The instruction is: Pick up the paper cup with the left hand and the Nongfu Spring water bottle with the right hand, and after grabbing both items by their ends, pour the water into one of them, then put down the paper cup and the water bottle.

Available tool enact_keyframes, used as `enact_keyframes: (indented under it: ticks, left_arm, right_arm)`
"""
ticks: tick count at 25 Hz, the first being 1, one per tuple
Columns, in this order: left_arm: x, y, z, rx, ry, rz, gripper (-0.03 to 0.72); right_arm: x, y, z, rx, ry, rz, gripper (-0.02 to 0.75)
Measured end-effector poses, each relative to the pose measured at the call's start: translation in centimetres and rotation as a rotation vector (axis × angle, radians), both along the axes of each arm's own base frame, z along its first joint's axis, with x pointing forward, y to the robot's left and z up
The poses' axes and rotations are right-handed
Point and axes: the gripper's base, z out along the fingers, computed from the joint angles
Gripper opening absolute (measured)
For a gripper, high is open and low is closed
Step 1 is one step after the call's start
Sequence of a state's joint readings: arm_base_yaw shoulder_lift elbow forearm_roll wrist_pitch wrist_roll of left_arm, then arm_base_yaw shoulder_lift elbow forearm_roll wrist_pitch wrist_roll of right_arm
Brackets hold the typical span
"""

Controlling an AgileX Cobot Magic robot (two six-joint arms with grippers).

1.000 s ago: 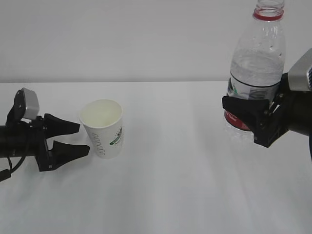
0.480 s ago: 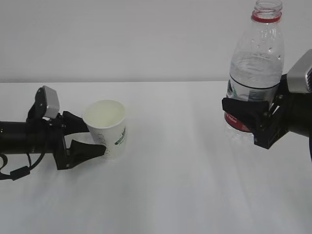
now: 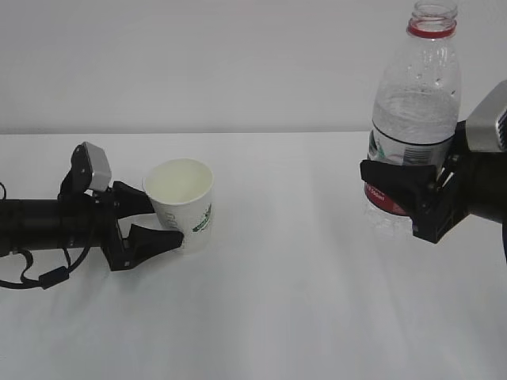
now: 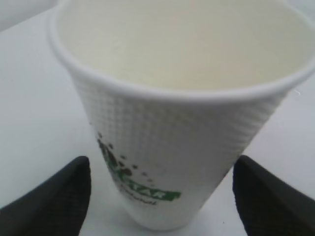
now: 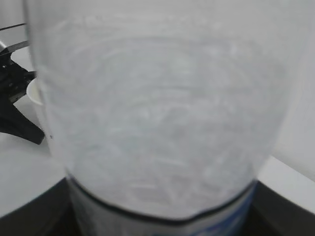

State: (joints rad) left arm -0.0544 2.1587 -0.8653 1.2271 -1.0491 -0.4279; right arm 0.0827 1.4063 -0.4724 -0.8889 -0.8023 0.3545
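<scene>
The white paper cup (image 3: 184, 202) with a green logo stands upright and empty on the table. My left gripper (image 3: 166, 222) lies low on the table from the left, open, one finger on each side of the cup's lower part. In the left wrist view the cup (image 4: 182, 118) fills the frame, with a gap of table between it and the left black fingertip (image 4: 54, 201). My right gripper (image 3: 404, 188) is shut on the Nongfu Spring water bottle (image 3: 416, 95) at its label, holding it upright above the table at the right. The bottle is uncapped and holds water (image 5: 162, 113).
A white table (image 3: 285, 301) runs to a pale wall behind. The bottle blocks nearly all of the right wrist view, where the left arm (image 5: 15, 108) and a bit of the cup show at the left edge. Open table lies between cup and bottle.
My left gripper has slid right until its fingers straddle the cup, and the cup has shifted slightly right. The right gripper and bottle have stayed almost still.
</scene>
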Motion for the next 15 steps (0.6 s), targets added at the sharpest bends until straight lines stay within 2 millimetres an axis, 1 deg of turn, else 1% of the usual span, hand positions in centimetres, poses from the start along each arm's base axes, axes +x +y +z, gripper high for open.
enact_keyframes:
  ticks: [5,8,12,15]
  left_arm:
    - [0.0,-1.9,-0.4,0.004,-0.002,-0.051,0.669]
    - [0.5,-2.8,-0.2,0.028,-0.022,-0.068,0.668]
    - [1.0,-3.6,0.0,0.026,-0.040,-0.063,0.668]
    - [0.9,-4.1,-0.7,0.022,-0.019,-0.062,0.665]
  right_arm:
    - [0.0,0.0,0.0,0.000,0.000,0.001,0.486]
    - [0.0,0.0,0.0,0.000,0.000,0.001,0.486]
    - [0.0,0.0,0.0,0.000,0.000,0.001,0.486]
    - [0.0,0.0,0.0,-0.001,0.000,0.002,0.486]
